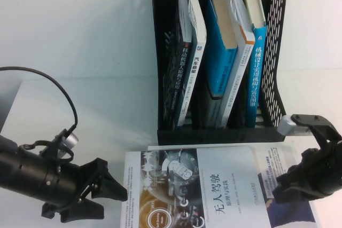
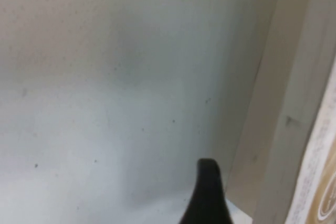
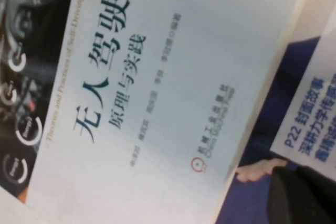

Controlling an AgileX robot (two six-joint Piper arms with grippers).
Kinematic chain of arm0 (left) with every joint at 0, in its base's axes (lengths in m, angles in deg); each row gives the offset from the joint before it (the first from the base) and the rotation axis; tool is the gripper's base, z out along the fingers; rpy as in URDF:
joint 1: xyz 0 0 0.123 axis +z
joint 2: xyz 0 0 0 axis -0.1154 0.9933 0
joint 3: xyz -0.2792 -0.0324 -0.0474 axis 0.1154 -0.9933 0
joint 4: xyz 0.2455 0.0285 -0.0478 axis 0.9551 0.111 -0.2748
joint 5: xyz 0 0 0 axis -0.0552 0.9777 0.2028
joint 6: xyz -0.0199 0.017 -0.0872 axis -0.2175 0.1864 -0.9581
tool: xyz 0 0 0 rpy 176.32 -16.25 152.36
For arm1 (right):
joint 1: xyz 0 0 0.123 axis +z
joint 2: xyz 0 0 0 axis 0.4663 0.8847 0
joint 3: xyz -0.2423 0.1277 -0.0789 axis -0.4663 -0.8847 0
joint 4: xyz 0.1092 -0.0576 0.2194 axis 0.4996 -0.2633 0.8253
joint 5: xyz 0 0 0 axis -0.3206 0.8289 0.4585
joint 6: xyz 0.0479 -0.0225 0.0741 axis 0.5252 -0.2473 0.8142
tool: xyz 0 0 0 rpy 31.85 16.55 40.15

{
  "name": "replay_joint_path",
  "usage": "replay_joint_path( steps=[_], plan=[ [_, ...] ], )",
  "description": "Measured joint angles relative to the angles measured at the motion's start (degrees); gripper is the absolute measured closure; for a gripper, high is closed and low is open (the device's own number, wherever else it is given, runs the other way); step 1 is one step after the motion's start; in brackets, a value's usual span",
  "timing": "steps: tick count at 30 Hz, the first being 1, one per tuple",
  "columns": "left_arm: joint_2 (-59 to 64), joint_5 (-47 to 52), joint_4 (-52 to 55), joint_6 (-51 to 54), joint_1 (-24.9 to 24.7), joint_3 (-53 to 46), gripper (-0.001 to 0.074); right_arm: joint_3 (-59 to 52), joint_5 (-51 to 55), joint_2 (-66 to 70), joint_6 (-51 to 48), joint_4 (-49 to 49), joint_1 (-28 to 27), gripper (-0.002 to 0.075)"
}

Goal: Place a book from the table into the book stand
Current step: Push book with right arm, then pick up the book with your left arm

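Book (image 1: 214, 185) with white cover, black Chinese title and dark circular graphic, lying flat on the table (image 1: 80, 52) just in front of the book stand (image 1: 216, 57), its long axis running parallel to the stand's low front lip. Beneath the far-right part of this book lies a second book (image 1: 278, 180), white with a figure in blue, partly covered. The stand is upright behind the book, and its three slots already hold blue-spined and dark-spined volumes leaning at slight angles. The left gripper (image 1: 109, 190) sits at the book's left short edge, level with the cover and just beside it; its black fingers are spread apart in a wide V and hold nothing. The right gripper (image 1: 286, 188) hangs just past the book's right end, above the second book; its fingers are closed and hold nothing. Each arm is thus close to one short end of the book, the left slightly outside it and the right slightly outside it too, so either could plausibly begin the pick, and lifting calls for taking the book by an edge. The high view alone shows the stand and both arms together. The left wrist view shows mainly bare tabletop, one dark fingertip (image 2: 207, 192) and the book's edge. The right wrist view gives the title and publisher's mark close up.
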Motion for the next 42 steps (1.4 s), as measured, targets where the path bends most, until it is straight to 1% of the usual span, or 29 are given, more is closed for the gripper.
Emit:
replay_joint_path(
  steps=[5,11,17,19,21,23,24,25,33,36,39,42],
  plan=[
    [2.85,0.7,-3.85,1.99,-0.14,0.0,0.0227,0.0,0.68,0.0,0.09,1.91,0.0,0.0729],
    [5.8,0.82,-6.75,4.68,-2.3,0.04,0.0225,0.0,4.37,1.16,-4.32,8.15,0.07,0.0729],
    [7.33,0.82,-10.4,7.21,-4.42,0.44,0.0229,0.0,6.06,1.8,-6.44,8.67,0.07,0.0729],
    [7.45,0.82,-10.98,7.45,-4.69,0.44,0.0269,0.0,6.31,1.8,-6.74,8.67,0.07,0.0729],
    [7.45,0.82,-10.98,7.77,-4.69,0.44,0.036,0.0,6.43,1.8,-6.99,8.67,0.07,0.0729],
    [7.45,0.65,-10.57,9.2,-4.69,0.53,0.0513,0.0,6.43,1.8,-6.99,8.67,0.07,0.0729],
    [7.32,0.86,-10.48,9.98,-4.69,0.53,0.0575,0.0,6.43,1.7,-6.99,8.67,0.07,0.0729],
    [7.32,0.86,-10.34,10.24,-4.69,0.53,0.0591,0.0,6.43,1.38,-6.99,8.67,0.07,0.0729],
    [5.69,0.99,-8.94,10.46,-4.5,0.67,0.0591,0.0,6.35,-8.41,-4.32,6.27,0.07,0.0729],
    [2.18,0.4,-7.18,10.45,-4.12,0.67,0.0594,0.0,6.35,-12.65,-3.01,4.03,0.07,0.0729],
    [-3.3,0.68,-5.29,9.61,-4.12,1.25,0.0624,0.0,6.35,-15.68,-1.61,1.62,0.07,0.0729],
    [-9.72,1.86,-3.95,7.87,-4.12,2.98,0.0635,-0.1,6.46,-17.84,-0.27,0.23,0.07,0.0729]
  ],
)
